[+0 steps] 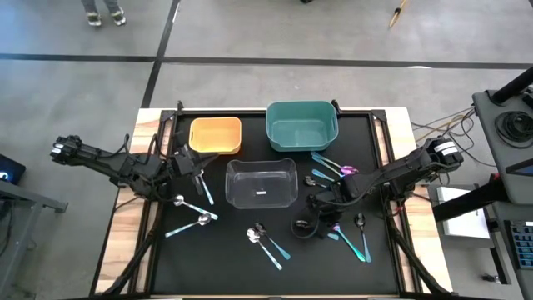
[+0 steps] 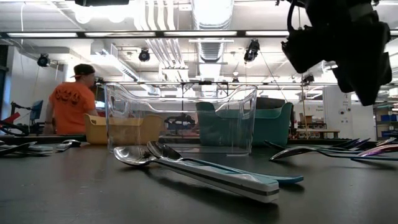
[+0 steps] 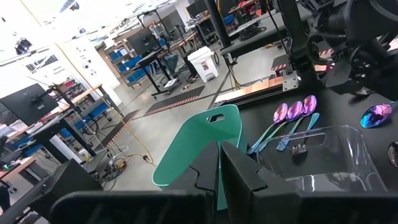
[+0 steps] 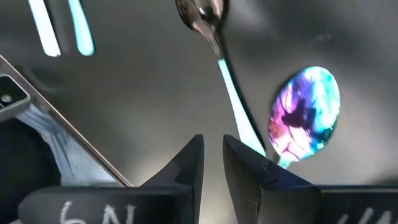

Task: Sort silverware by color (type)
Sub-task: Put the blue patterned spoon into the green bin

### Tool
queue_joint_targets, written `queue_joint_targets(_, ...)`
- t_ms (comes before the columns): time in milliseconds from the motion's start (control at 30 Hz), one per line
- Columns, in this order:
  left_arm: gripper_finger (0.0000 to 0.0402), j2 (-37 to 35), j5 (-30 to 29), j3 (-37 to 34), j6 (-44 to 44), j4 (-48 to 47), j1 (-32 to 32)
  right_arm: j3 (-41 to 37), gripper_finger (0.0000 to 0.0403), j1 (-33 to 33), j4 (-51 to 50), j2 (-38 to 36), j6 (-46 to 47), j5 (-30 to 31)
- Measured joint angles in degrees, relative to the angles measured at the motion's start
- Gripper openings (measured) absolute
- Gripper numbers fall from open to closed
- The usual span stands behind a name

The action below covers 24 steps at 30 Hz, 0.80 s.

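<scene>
Spoons with teal handles lie in scattered groups on the black mat: three at the left (image 1: 190, 212), a pair in the middle (image 1: 265, 240), more at the right (image 1: 331, 167) (image 1: 354, 237). My right gripper (image 4: 212, 152) hangs tilted down over the right group, fingers a narrow gap apart, with nothing between them. An iridescent spoon (image 4: 305, 115) lies just beside its fingers, the handle hidden behind one finger. A silver spoon (image 4: 199, 15) lies farther off. My left gripper (image 3: 219, 165) waits shut and level beside the orange bin (image 1: 216, 135).
The teal bin (image 1: 301, 125) stands at the far side and the clear bin (image 1: 261, 183) in the middle of the mat. Three purple spoons (image 3: 293, 111) lie side by side past the clear bin. A person in an orange shirt (image 2: 71, 102) stands in the room behind.
</scene>
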Motion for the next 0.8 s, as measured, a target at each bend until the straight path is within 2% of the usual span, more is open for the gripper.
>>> queue_joint_targets(200, 0.0000, 0.00, 0.00, 0.00, 0.02, 0.00, 0.00, 0.00, 0.0086, -0.02, 1.45, 0.00, 0.41, 0.95)
queue_joint_targets(500, 0.0000, 0.00, 0.00, 0.00, 0.02, 0.00, 0.00, 0.00, 0.0196, -0.14, 0.09, 0.00, 8.84, 5.68)
queue_joint_targets(600, 0.0000, 0.00, 0.00, 0.00, 0.02, 0.00, 0.00, 0.00, 0.0226, -0.66, -2.07, -0.01, 7.88, 5.76)
queue_joint_targets(800, 0.0000, 0.00, 0.00, 0.00, 0.02, -0.02, 0.00, 0.00, 0.0243, -0.52, -2.18, -0.02, 5.36, 5.76)
